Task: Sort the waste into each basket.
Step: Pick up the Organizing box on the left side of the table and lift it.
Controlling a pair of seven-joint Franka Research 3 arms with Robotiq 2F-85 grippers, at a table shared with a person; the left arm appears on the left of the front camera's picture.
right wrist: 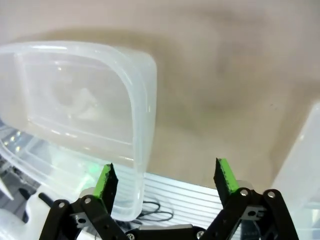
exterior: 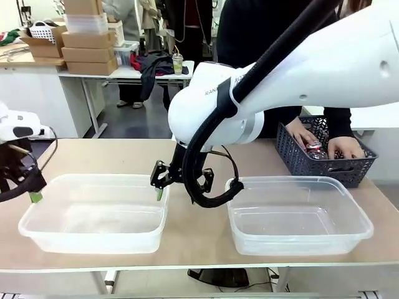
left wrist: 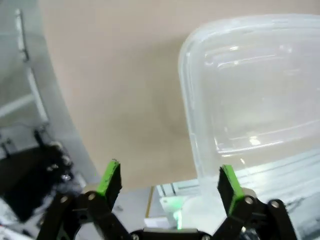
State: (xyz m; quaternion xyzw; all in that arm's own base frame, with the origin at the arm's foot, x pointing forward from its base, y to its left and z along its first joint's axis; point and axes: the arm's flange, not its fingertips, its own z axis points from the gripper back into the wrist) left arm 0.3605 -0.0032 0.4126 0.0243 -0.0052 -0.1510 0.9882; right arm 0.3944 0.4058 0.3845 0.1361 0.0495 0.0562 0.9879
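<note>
Both our left hand and right hand gape wide, empty. The can looks light, slick, dentable; we'd grip its middle.

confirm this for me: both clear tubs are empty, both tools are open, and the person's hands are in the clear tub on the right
One detail is wrong. The front view shows the person's hands in the dark blue lattice basket, not in the right clear tub. The rest holds: that tub and the left clear tub are empty, and the wrist views show the left tool and right tool open.
</note>
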